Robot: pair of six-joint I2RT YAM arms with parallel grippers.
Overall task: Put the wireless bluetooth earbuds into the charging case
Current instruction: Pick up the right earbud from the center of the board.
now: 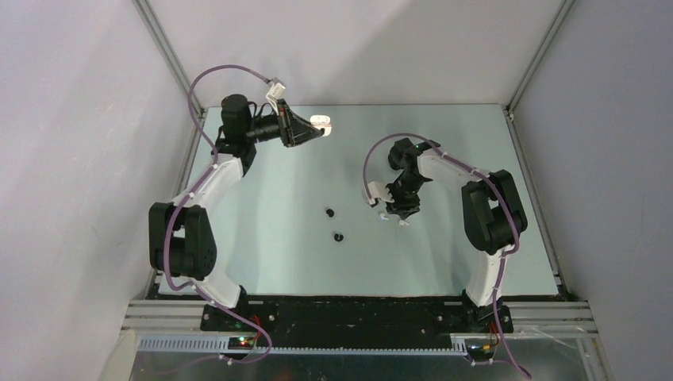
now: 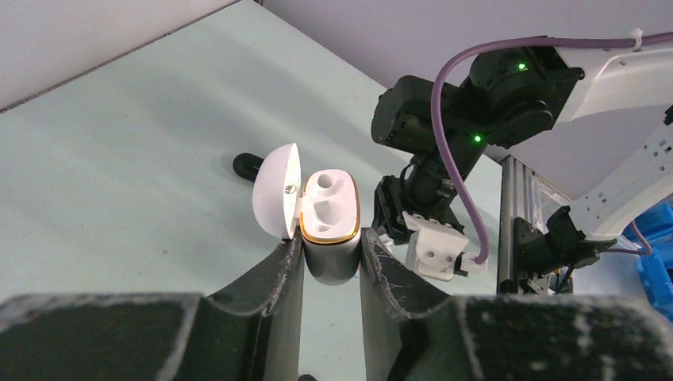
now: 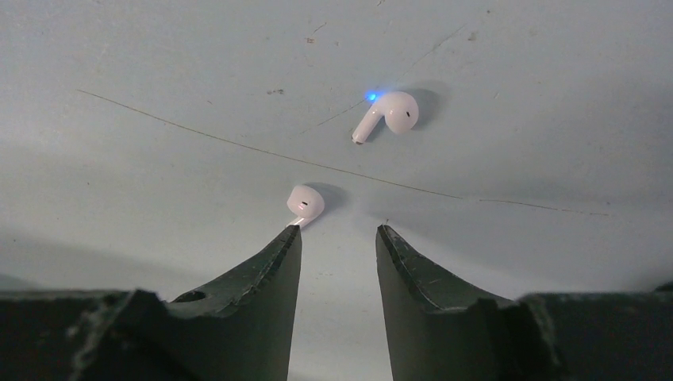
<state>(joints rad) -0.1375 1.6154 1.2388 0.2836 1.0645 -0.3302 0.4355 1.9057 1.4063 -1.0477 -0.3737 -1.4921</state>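
My left gripper (image 2: 332,252) is shut on the white charging case (image 2: 328,218), whose lid (image 2: 278,189) stands open and whose two sockets are bare. It holds the case above the back of the table (image 1: 320,125), a little left of centre. My right gripper (image 3: 339,232) is open and points down over two white earbuds. One white earbud (image 3: 305,202) lies just past the left fingertip (image 3: 290,238). The other white earbud (image 3: 389,113) lies further off with a blue light lit. Two black earbuds (image 1: 329,212) (image 1: 338,237) lie mid-table. A black charging case shows behind the lid.
The right arm (image 2: 476,103) and its white wrist mount (image 2: 435,252) show close behind the case in the left wrist view. Aluminium frame posts (image 1: 167,48) and grey walls bound the green table (image 1: 444,262). A second case is in view.
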